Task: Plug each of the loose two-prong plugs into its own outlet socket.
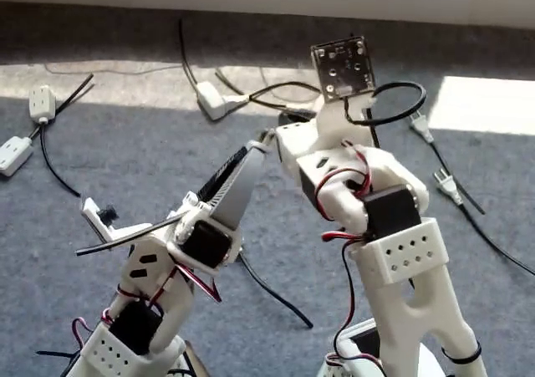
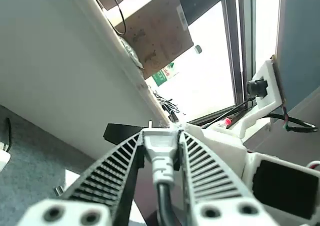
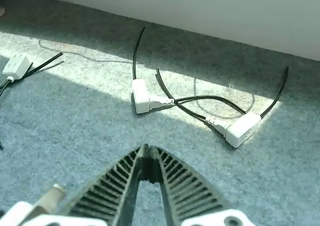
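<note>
My left gripper [image 2: 161, 148] is raised off the carpet and shut on a white two-prong plug [image 2: 160, 156], whose black cable hangs down between the fingers. From above, this left gripper [image 1: 253, 155] points up toward the other arm. My right gripper [image 3: 146, 162] hovers over the carpet, shut with nothing in it. Beyond it lie two white outlet sockets [image 3: 140, 98] [image 3: 243, 130], each with a plug seated in it. Two loose plugs [image 1: 422, 127] [image 1: 448, 185] lie on the carpet at the right. Two more sockets [image 1: 42, 103] [image 1: 13, 155] lie at the far left.
The right arm's camera board [image 1: 343, 68] stands high at the centre, close to the left gripper's tip. Black cables [image 1: 276, 298] trail across the grey carpet. A wall runs along the back. A sunlit strip crosses the far carpet.
</note>
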`<state>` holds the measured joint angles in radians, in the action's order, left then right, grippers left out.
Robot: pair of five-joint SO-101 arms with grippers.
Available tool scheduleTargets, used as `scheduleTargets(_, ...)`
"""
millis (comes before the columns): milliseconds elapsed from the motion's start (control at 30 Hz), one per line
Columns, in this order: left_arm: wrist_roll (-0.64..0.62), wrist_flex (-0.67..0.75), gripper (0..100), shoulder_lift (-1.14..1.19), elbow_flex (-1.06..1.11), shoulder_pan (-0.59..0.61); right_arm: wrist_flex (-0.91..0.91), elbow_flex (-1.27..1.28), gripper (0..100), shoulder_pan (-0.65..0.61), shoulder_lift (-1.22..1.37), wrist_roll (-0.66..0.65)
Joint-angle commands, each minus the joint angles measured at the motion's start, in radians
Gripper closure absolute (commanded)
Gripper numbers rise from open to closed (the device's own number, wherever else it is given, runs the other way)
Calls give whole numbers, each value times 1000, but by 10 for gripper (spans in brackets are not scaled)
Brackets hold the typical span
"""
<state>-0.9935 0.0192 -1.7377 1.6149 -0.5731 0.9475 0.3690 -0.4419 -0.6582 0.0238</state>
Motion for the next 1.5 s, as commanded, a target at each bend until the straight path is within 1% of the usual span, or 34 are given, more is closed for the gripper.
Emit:
scheduleTargets(0, -8, -23, 993, 2, 1, -58, -42, -13, 991, 7, -30, 3)
scheduleTargets(100, -8, -23, 993, 2, 2, -53, -36, -10, 991, 7, -30, 3)
scheduleTargets(267, -6, -23, 993, 12, 2, -50, 41, -10, 991, 13, -36, 3)
scheduleTargets(367, -8, -23, 993, 13, 1, -19, 68, -10, 991, 73, -41, 3)
scheduleTargets(500, -11, -26, 993, 15, -36, 54, 77, -8, 991, 222, -31, 9)
scheduleTargets(600, -11, -126, 992, 16, -104, 93, 87, 47, 991, 326, -33, 9)
scheduleTargets(667, -11, -209, 992, 16, -157, 111, 88, 94, 991, 374, -33, 9)
scheduleTargets(767, -9, -288, 992, 31, -232, 160, 84, 179, 991, 426, -33, 9)
scheduleTargets(833, -8, -321, 992, 99, -286, 214, 84, 236, 991, 437, -33, 9)
scheduleTargets(967, -2, -339, 992, 354, -412, 302, 68, 354, 991, 433, -33, 9)
scheduleTargets(1000, 20, -359, 992, 415, -447, 309, 50, 390, 991, 433, -35, 9)
scheduleTargets(1067, 100, -430, 992, 536, -536, 312, -5, 475, 991, 433, -38, 9)
scheduleTargets(1133, 198, -546, 992, 630, -627, 312, -76, 568, 991, 435, -36, 9)
scheduleTargets(1200, 250, -661, 992, 710, -708, 314, -142, 656, 991, 435, -39, 9)
scheduleTargets(1367, 245, -882, 992, 831, -808, 317, -274, 794, 991, 435, -39, 8)
scheduleTargets(1467, 161, -1013, 992, 880, -817, 328, -323, 831, 991, 435, -35, 5)
